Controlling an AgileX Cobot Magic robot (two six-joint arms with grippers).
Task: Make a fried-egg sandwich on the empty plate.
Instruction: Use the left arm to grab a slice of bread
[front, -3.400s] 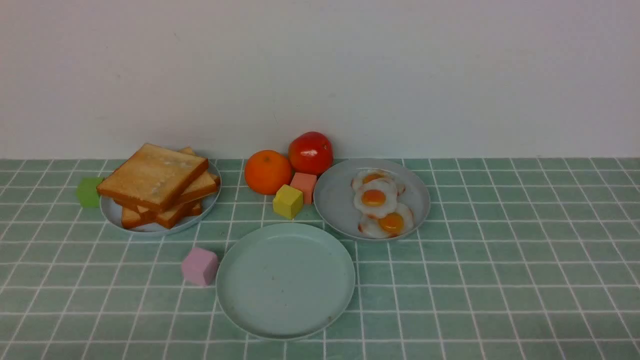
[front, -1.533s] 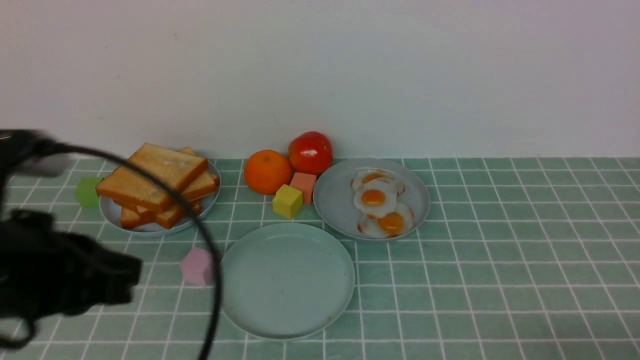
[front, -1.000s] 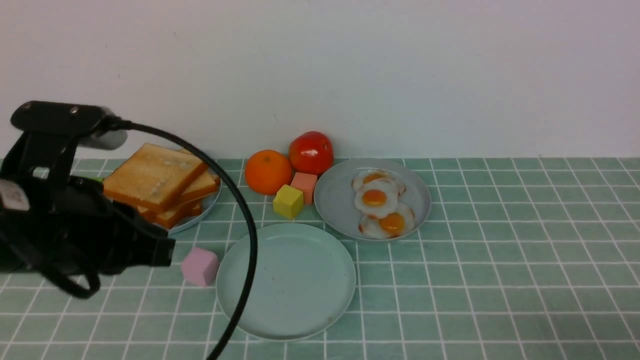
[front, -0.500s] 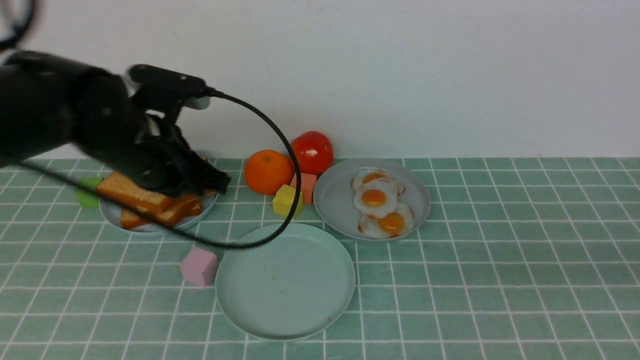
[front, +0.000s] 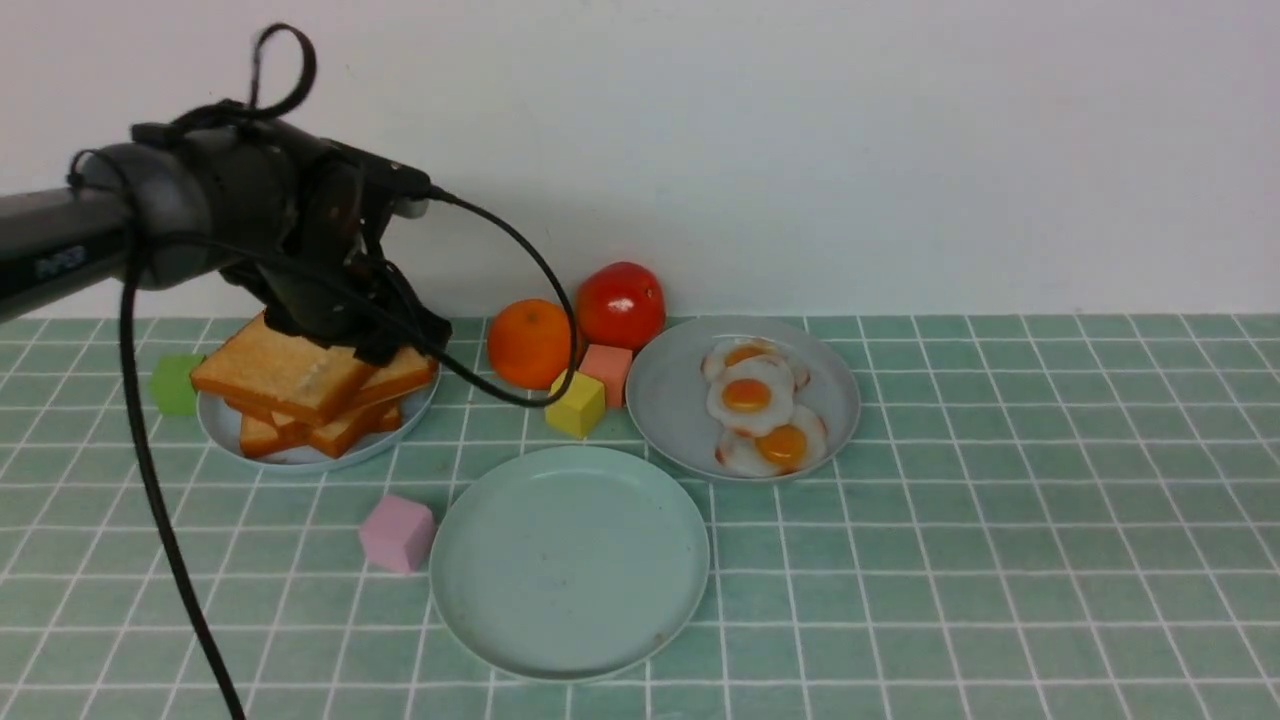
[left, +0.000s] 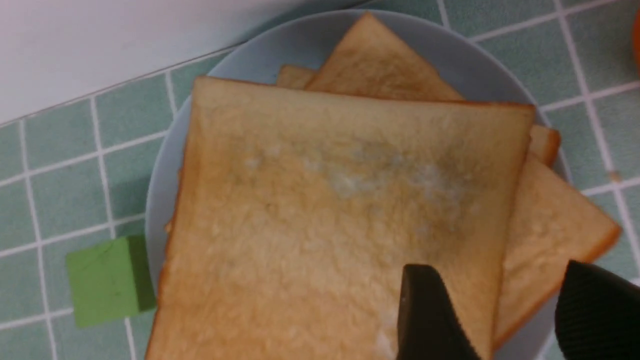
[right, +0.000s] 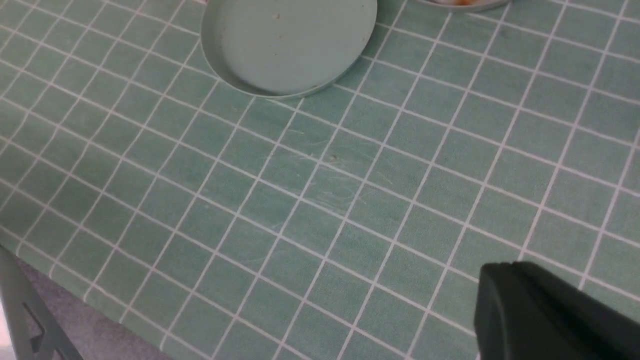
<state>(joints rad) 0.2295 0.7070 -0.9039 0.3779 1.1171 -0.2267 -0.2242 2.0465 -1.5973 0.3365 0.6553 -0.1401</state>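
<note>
- Left gripper (left: 497, 285), fingers partly open, over stacked golden-brown square toast slices (front: 300, 375), upper left.
- Right gripper (right: 525, 310): fingers closed.
- Round pale mint-green plate (front: 570, 600), lower centre.

Probably a lab test bench here: green gridded tablecloth (front: 1000, 520), bare white wall (front: 850, 150), green cube (front: 177, 384) at the toast plate's (front: 300, 461) nine o'clock.

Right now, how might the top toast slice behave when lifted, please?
The top toast slice is probably stiff: it overhangs the pile without sagging. Its rough, porous face should grip well. Lying askew, it may slide if nudged.
</note>
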